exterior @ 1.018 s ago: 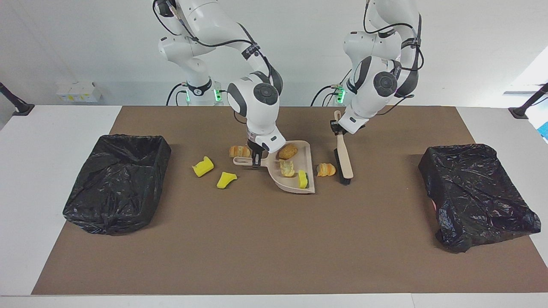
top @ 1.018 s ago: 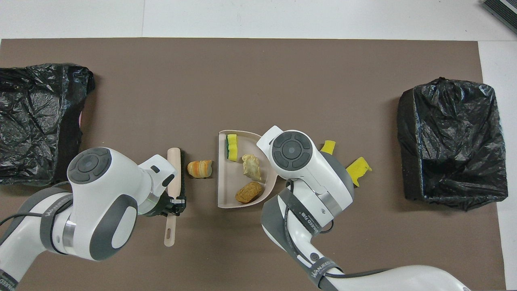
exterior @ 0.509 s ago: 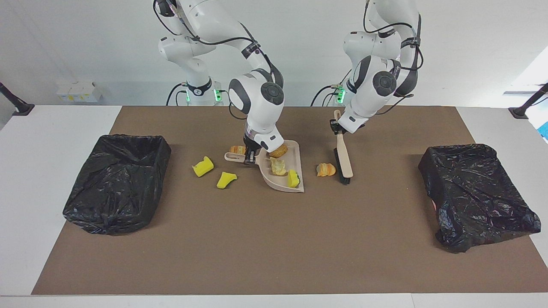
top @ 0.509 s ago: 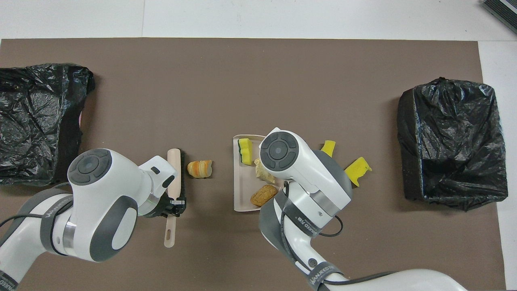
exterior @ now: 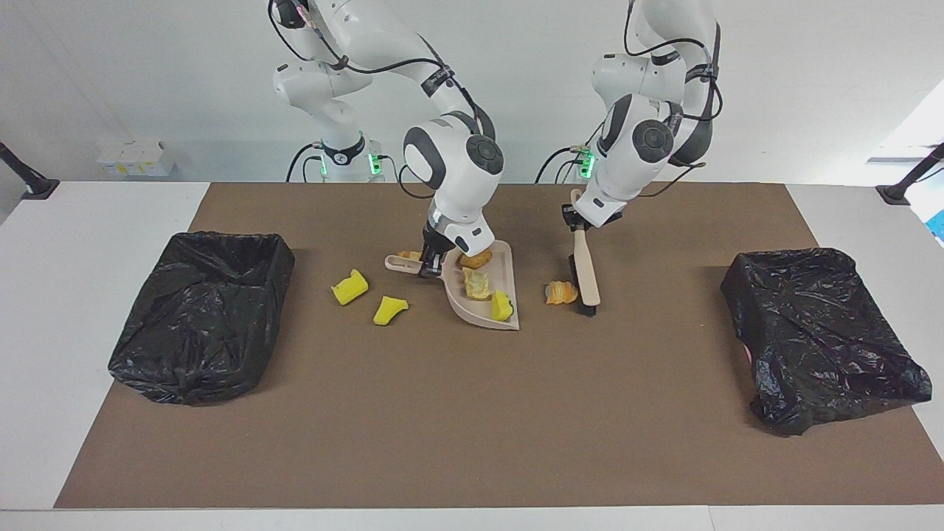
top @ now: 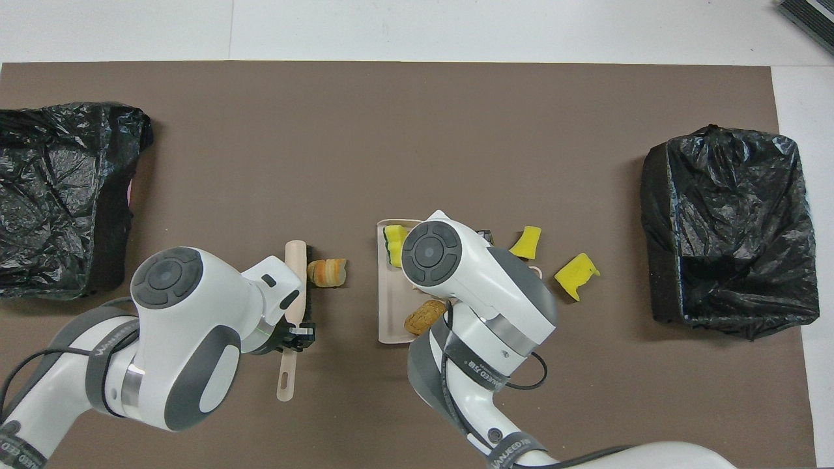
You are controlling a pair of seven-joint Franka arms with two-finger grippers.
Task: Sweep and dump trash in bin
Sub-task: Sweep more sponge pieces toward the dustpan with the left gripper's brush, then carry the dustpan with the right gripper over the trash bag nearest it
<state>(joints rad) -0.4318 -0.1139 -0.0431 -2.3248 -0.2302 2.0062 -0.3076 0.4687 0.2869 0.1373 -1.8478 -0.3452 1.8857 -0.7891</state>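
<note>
My right gripper [exterior: 431, 264] is shut on the handle of the beige dustpan [exterior: 463, 304], which is tilted, handle end raised. In the pan lie a brown bread piece [exterior: 476, 259], a pale croissant piece [exterior: 476, 283] and a yellow-green sponge [exterior: 502, 305]. My left gripper [exterior: 577, 221] is shut on the beige brush [exterior: 588, 271], its bristles against an orange croissant [exterior: 562, 293] on the mat. Two yellow sponge chunks [exterior: 349, 287] [exterior: 389, 310] lie toward the right arm's end. Another croissant bit [exterior: 408, 256] peeks out by the pan's handle.
Two bins lined with black bags stand on the brown mat, one [exterior: 199, 313] at the right arm's end and one [exterior: 818, 335] at the left arm's end. In the overhead view the right arm's wrist covers part of the dustpan [top: 386, 312].
The right gripper has raised and tilted the dustpan and carried it a little toward the right arm's end. The left gripper has shifted the brush up against the orange croissant.
</note>
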